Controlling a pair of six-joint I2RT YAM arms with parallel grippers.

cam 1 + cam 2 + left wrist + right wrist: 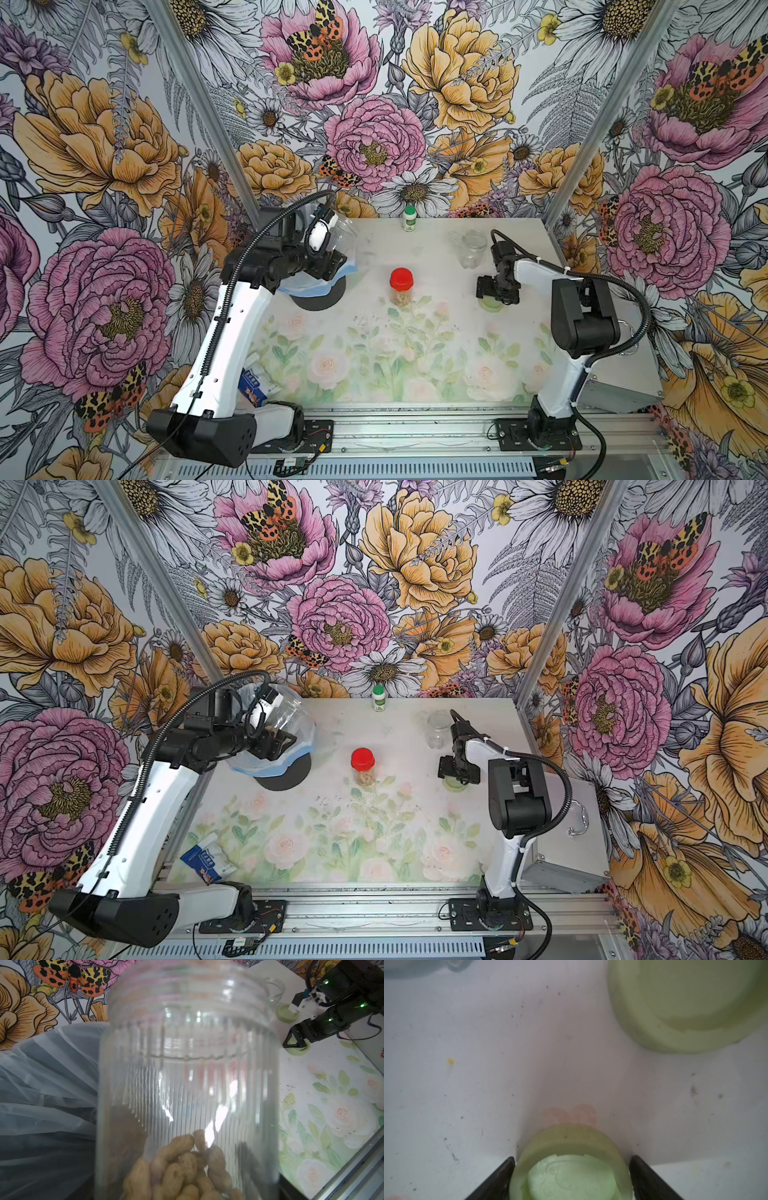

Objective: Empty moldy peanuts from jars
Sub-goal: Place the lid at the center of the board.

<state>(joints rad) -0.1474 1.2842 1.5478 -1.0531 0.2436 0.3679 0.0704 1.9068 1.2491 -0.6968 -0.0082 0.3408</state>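
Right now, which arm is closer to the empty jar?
Right. The right arm is just in front of the empty jar, jaws around a green lid. The left arm is across the table, holding the peanut jar.

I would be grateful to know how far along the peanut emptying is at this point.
Done: one clear jar stands empty and lidless. In hand: the left end effector holds an open ribbed jar, peanuts inside, by the bagged bin; the right end effector straddles a green lid. Left: the red-lidded jar, capped and holding peanuts.
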